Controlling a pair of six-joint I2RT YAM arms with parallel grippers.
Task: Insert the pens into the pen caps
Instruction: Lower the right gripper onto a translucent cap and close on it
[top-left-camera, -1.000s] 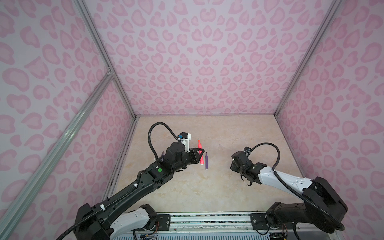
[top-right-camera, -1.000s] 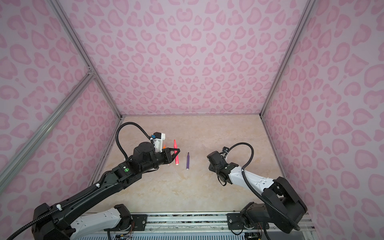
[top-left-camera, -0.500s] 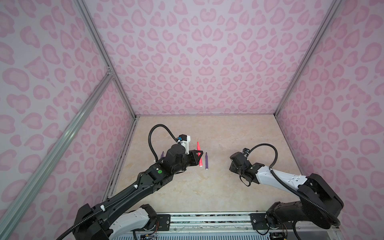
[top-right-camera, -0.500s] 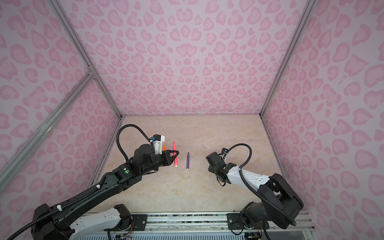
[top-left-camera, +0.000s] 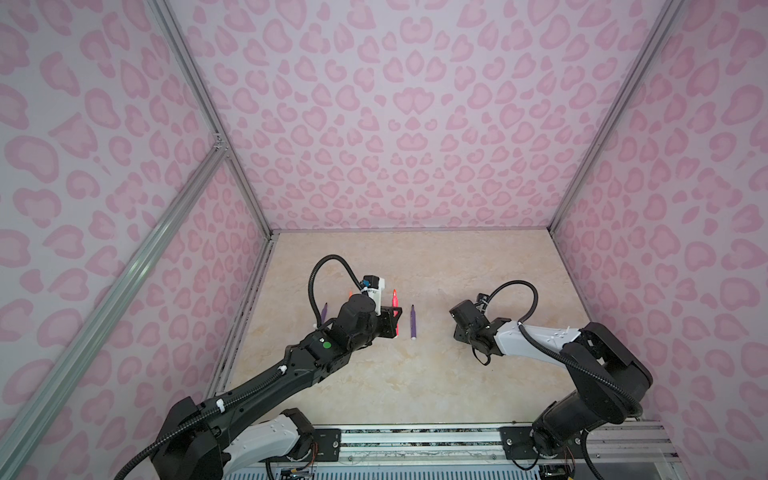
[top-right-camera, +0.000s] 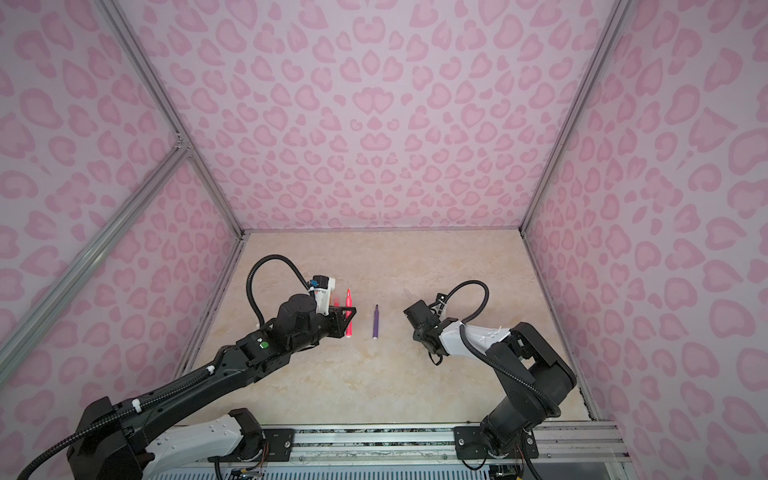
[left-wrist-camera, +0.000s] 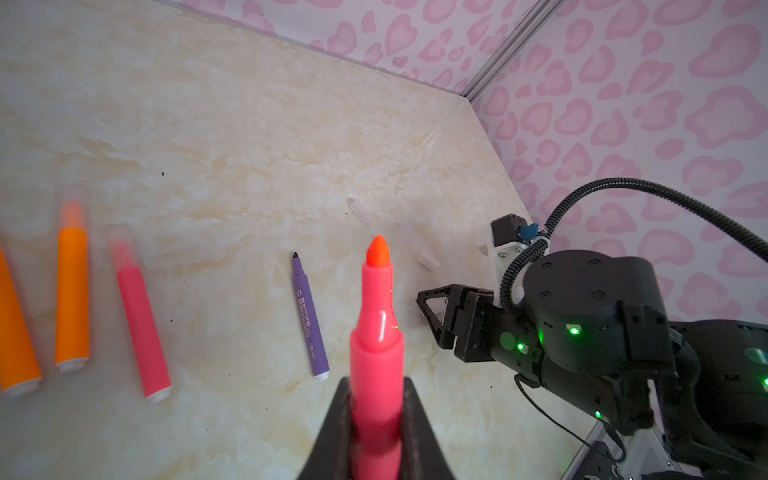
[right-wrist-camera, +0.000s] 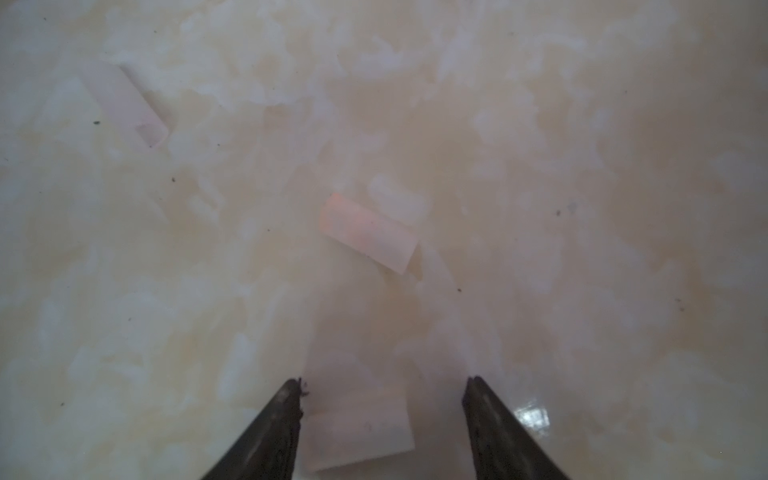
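Only the right arm (top-left-camera: 540, 338) has crept toward the slim purple pen (top-left-camera: 412, 322). Just left of that pen, the left gripper (left-wrist-camera: 376, 388), arm stretched well above the table, clamps a glossy pink pen (left-wrist-camera: 376, 316), tapered tip outward. Right of it, the right gripper (right-wrist-camera: 382, 386) gapes, a clear tubular cap (right-wrist-camera: 357, 432) lying between its jaws on the marbled table (top-left-camera: 415, 374).

Glossy pink plastic pen (left-wrist-camera: 376, 332), smooth marble-look tabletop (left-wrist-camera: 208, 124); translucent matt plastic caps (right-wrist-camera: 368, 232)
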